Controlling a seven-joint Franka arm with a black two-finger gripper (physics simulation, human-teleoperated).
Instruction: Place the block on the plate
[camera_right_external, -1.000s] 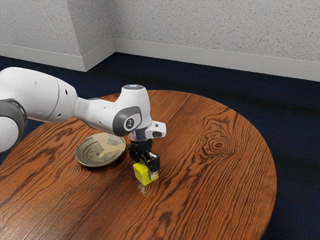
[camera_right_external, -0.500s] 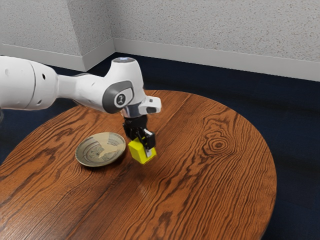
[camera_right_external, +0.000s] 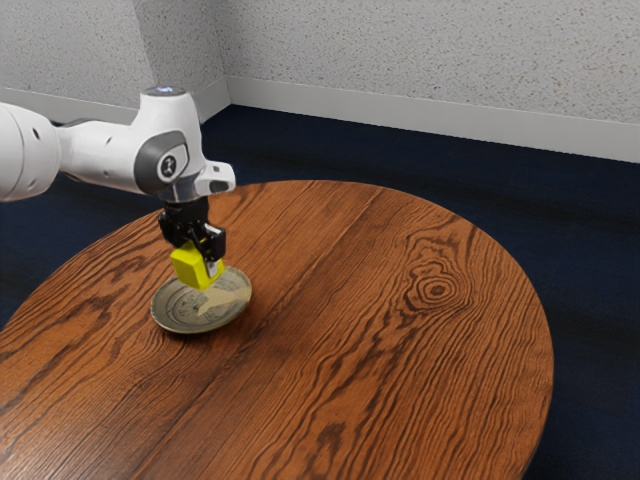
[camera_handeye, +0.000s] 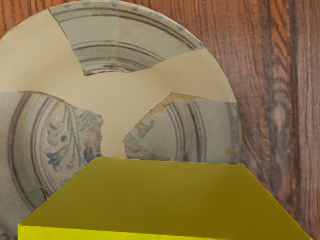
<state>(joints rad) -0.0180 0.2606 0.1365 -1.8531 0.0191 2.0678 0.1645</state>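
yellow cube-shaped block (camera_right_external: 193, 267) grasped, up over the round patterned ceramic-looking plate (camera_right_external: 207, 313)

exterior view: black two-part fingers (camera_right_external: 216, 243) clamped on block; near one against a side face, far one hidden. block in the air above the plate, near its rim on the arm side, maybe slightly tilted. plate on round brown wooden table (camera_right_external: 390, 330). block probably light and stiff, won't squash. faces look smooth, so could slip or twist if pinched near an edge. best hold: two opposite side faces, mid-height, underside free to land flat.

wrist view: block's big flat face close to camera, edges straight, no dents; reads rigid. plate beyond it, mottled with plain tan patches, probably brittle, so likely wants a slow lowering toward the middle, no drop. gap between block and plate: can't tell here.
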